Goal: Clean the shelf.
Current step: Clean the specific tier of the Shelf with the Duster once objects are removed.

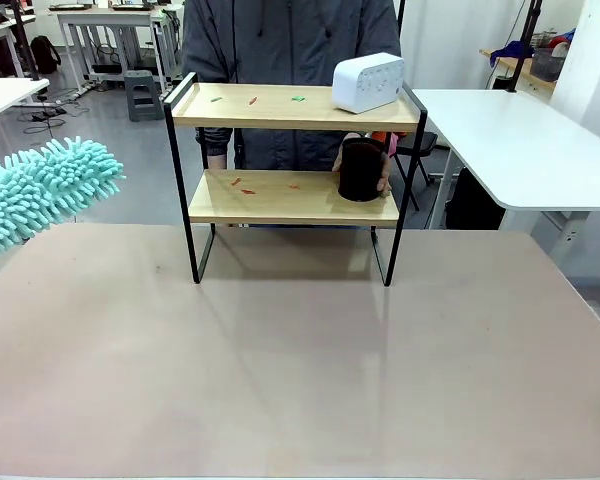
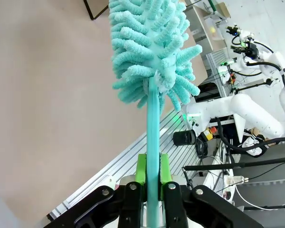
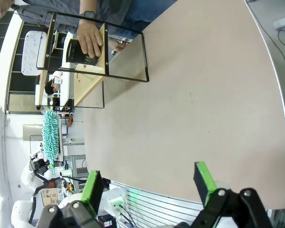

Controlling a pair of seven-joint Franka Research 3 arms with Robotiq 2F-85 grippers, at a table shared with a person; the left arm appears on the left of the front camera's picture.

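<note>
Front view: shelf (image 1: 280,105) at twelve o'clock on the table (image 1: 300,380), scraps (image 1: 242,186) lying on it; duster (image 1: 40,190) at nine. Left wrist view: left gripper (image 2: 152,173) jaws clamp its handle (image 2: 153,133). Right wrist view: right gripper (image 3: 147,178) jaws gape empty. Approach step, I judge; next, carry the duster across onto the shelf.

The left gripper (image 2: 152,168) is closed, its green pads (image 2: 141,168) pressed against the handle of a duster (image 2: 149,52). The right gripper (image 3: 148,185) is held wide open, with nothing between its fingers (image 3: 91,186). The person's hand (image 3: 89,39) is laid on a black container (image 3: 77,52).
</note>
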